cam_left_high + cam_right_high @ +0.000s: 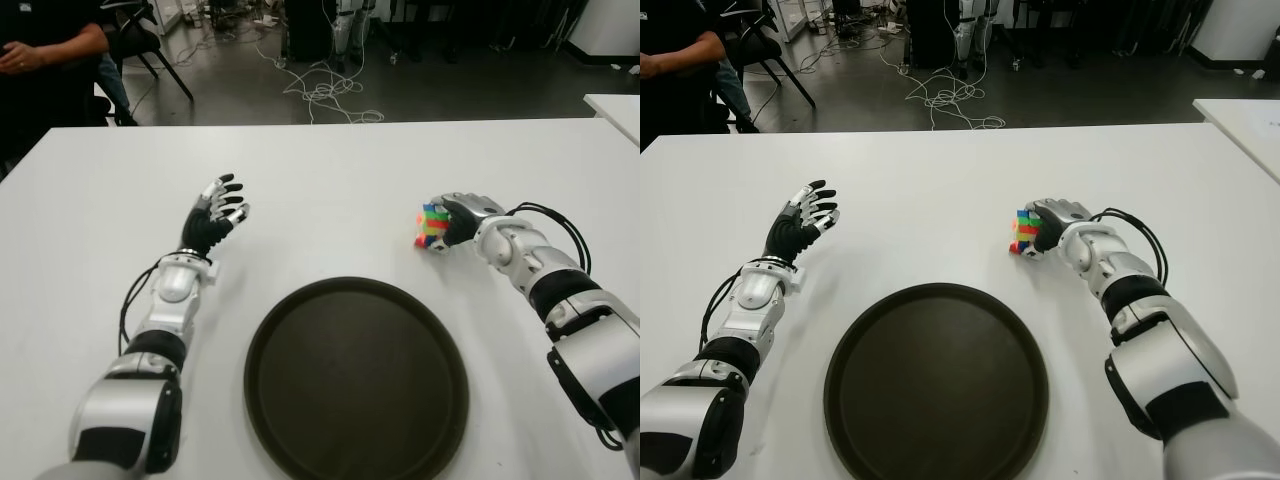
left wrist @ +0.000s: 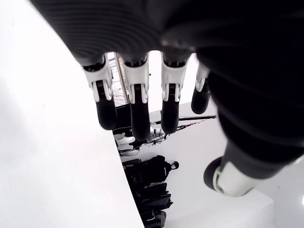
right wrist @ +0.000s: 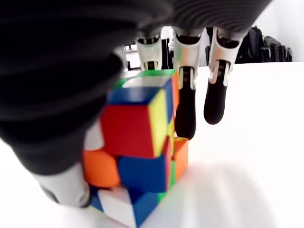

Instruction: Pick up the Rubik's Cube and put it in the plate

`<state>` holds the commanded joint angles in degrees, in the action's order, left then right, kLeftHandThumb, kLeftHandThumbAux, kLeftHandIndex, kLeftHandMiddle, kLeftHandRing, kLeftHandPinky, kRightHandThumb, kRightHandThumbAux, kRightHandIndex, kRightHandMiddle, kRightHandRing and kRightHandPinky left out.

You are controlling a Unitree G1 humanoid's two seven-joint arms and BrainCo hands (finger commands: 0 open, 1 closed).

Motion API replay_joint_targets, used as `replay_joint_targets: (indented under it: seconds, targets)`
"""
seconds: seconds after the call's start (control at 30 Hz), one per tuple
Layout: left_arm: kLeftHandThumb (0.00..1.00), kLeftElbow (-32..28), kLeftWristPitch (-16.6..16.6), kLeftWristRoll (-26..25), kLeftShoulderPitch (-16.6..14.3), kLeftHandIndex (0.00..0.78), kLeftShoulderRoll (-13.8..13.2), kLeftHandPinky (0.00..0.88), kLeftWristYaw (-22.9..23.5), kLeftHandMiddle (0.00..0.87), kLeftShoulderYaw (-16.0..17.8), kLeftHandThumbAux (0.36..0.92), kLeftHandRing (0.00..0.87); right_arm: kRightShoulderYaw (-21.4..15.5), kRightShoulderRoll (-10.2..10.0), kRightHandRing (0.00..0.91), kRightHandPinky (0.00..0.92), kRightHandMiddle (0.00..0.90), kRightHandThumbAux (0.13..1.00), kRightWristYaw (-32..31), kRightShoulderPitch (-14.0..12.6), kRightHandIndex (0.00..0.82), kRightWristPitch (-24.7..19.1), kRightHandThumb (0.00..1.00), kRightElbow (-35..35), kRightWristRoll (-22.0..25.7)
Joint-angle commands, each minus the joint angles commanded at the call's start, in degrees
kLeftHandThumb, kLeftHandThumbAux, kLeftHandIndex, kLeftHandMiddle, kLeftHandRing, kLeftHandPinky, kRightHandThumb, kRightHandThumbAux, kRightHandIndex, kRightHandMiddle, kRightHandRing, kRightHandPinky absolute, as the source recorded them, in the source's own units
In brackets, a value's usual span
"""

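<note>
The Rubik's Cube [image 1: 431, 226] sits on the white table [image 1: 330, 170] to the right of centre, just beyond the plate's far right rim. My right hand [image 1: 458, 218] is wrapped around it from the right. In the right wrist view the thumb presses the cube [image 3: 137, 152] on one side and the fingers [image 3: 186, 114] reach over its far side. The cube looks tilted, its lower edge at the table. The round dark plate [image 1: 300, 330] lies at the near centre, holding nothing. My left hand [image 1: 218, 210] is raised at the left, fingers [image 2: 137, 109] spread and holding nothing.
A person [image 1: 40, 50] in dark clothes sits beyond the table's far left corner. Cables [image 1: 320, 90] lie on the floor behind the table. A second white table [image 1: 615, 105] shows at the right edge.
</note>
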<state>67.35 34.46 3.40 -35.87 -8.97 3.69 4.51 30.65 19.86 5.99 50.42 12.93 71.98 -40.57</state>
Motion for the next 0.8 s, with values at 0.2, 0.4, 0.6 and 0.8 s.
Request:
replay_joint_targets:
  seconds: [0.2, 0.4, 0.6, 0.8]
  targets:
    - [0.165, 0.0, 0.1, -0.1, 0.1, 0.112, 0.0, 0.185, 0.0, 0.201, 0.1, 0.696, 0.198, 0.2, -0.1, 0.592, 0.547, 0.597, 0.738, 2.2, -0.1, 0.422, 0.1, 0.684, 0.2, 0.2]
    - [0.167, -0.2, 0.0, 0.1, 0.1, 0.11, -0.2, 0.18, 0.1, 0.194, -0.1, 0.686, 0.192, 0.2, -0.1, 0.584, 0.536, 0.584, 0.737, 2.3, 0.0, 0.421, 0.1, 0.687, 0.3, 0.5]
    - [0.154, -0.3, -0.5, 0.4, 0.1, 0.106, -0.3, 0.175, 0.0, 0.193, -0.3, 0.683, 0.192, 0.3, 0.0, 0.58, 0.534, 0.581, 0.737, 2.5, 0.1, 0.42, 0.3, 0.687, 0.2, 0.5]
    - [0.153, -0.4, -0.5, 0.4, 0.1, 0.109, -0.3, 0.187, -0.1, 0.194, -0.4, 0.679, 0.194, 0.2, 0.1, 0.579, 0.537, 0.578, 0.738, 2.6, 0.1, 0.42, 0.3, 0.687, 0.2, 0.6]
